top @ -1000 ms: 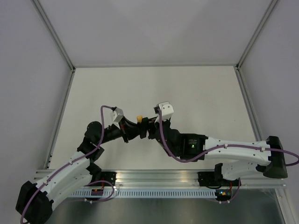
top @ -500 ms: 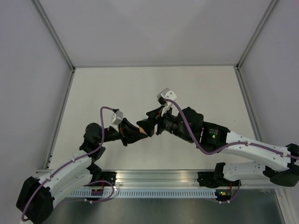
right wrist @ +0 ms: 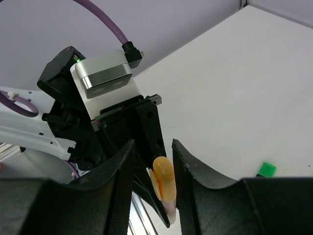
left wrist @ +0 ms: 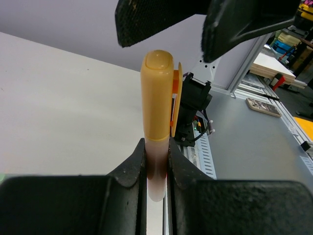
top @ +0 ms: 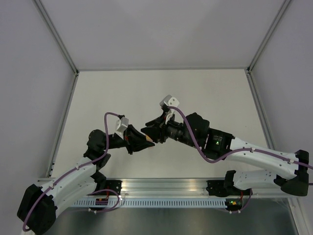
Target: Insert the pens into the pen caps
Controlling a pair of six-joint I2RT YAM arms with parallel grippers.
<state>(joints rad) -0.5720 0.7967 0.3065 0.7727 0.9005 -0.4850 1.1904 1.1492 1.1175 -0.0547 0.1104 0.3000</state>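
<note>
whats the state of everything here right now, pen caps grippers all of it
pale pink-barrelled highlighter pen: capped, held
orange-yellow plastic cap: on the pen's end
left gripper: shut on the pen's barrel
right gripper: open, one finger on either side of the orange-yellow cap
small bright green piece: part of the right gripper

The cap [left wrist: 157, 98] is smooth, glossy orange-yellow plastic, and the pen [left wrist: 156, 193] under it is pale, milky plastic. The left gripper [left wrist: 156, 147] has fingers [left wrist: 129, 171] of black, grainy, matt plastic. The table [top: 195, 93] is matt white, and the rail [top: 166, 186] along the bottom of the top view is brushed metal.
</note>
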